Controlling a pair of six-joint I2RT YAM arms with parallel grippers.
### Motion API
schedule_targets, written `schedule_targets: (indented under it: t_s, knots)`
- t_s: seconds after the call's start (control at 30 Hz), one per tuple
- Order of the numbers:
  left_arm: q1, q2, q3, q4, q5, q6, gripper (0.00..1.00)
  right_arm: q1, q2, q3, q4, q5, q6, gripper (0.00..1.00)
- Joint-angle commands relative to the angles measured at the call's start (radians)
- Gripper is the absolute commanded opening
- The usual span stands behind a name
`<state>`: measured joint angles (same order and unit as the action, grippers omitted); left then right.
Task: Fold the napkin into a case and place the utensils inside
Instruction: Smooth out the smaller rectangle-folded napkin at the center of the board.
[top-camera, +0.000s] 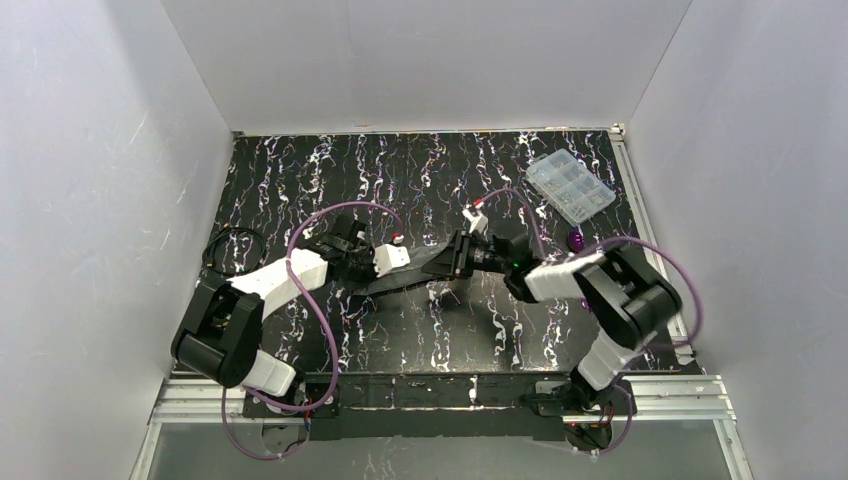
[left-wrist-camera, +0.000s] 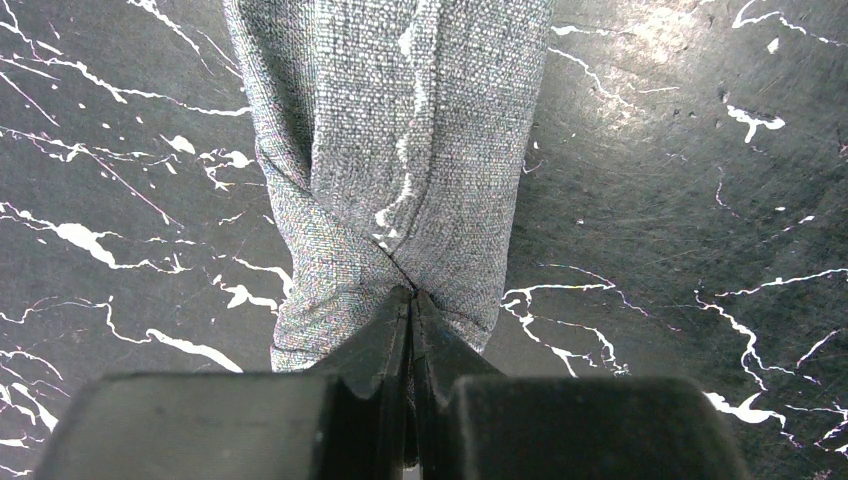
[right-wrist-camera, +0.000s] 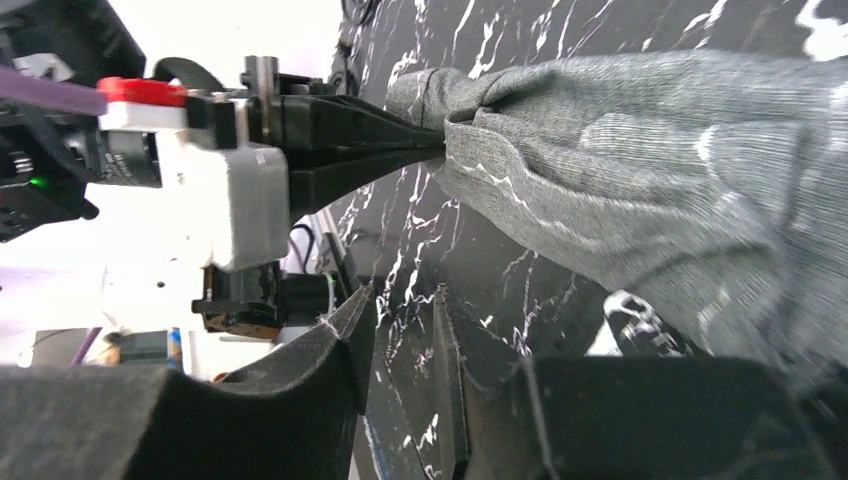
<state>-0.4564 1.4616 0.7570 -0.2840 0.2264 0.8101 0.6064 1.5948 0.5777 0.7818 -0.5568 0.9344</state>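
The dark grey napkin (top-camera: 425, 272) is bunched into a narrow strip in the middle of the table. My left gripper (top-camera: 415, 263) is shut on one end of it. In the left wrist view the cloth (left-wrist-camera: 400, 130) stretches away from the closed jaws of the left gripper (left-wrist-camera: 411, 296). My right gripper (top-camera: 457, 257) faces the left one at close range. In the right wrist view the right gripper (right-wrist-camera: 400, 300) is open with only table between the fingers, and the napkin (right-wrist-camera: 650, 170) runs past above its right finger. A purple utensil (top-camera: 577, 240) lies at the right.
A clear plastic compartment box (top-camera: 570, 187) sits at the back right. White walls close in the black marbled table (top-camera: 300, 180) on three sides. A black cable (top-camera: 232, 245) loops at the left edge.
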Motion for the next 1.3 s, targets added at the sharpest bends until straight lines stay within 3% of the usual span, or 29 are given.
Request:
schedule_targets:
  t_s: [0.0,0.27,0.33,0.5,0.53,0.67,0.9,1.03,1.07,1.27]
  knots:
    - [0.002,0.056,-0.037,-0.075,-0.030,-0.007,0.00,0.028,0.195,0.078,0.301,-0.098,0.098,0.34]
    - [0.002,0.048,-0.031,-0.085,-0.025,0.007,0.00,-0.017,0.536,0.191,0.521,-0.127,0.233,0.25]
    - [0.002,0.045,-0.032,-0.084,-0.024,0.008,0.00,-0.019,0.552,0.199,0.434,-0.091,0.195,0.22]
    - [0.002,0.039,-0.012,-0.102,-0.021,-0.005,0.00,0.002,0.467,0.261,-0.108,0.084,-0.093,0.22]
    - [0.002,0.040,-0.003,-0.110,-0.018,-0.015,0.00,0.003,0.460,0.267,-0.146,0.112,-0.120,0.22]
    - [0.004,0.028,0.018,-0.142,0.004,-0.043,0.01,0.005,0.469,0.280,-0.179,0.169,-0.142,0.22]
    - [0.023,-0.048,0.059,-0.290,0.148,0.011,0.18,0.010,0.480,0.273,-0.158,0.180,-0.107,0.20]
    - [0.076,-0.033,0.147,-0.442,0.234,0.090,0.27,0.012,0.461,0.273,-0.195,0.189,-0.117,0.20]
    - [0.091,-0.034,0.174,-0.484,0.255,0.116,0.37,0.012,0.461,0.276,-0.204,0.188,-0.118,0.20]
    - [0.138,-0.134,0.165,-0.576,0.286,0.320,0.40,0.012,0.450,0.307,-0.275,0.190,-0.128,0.19]
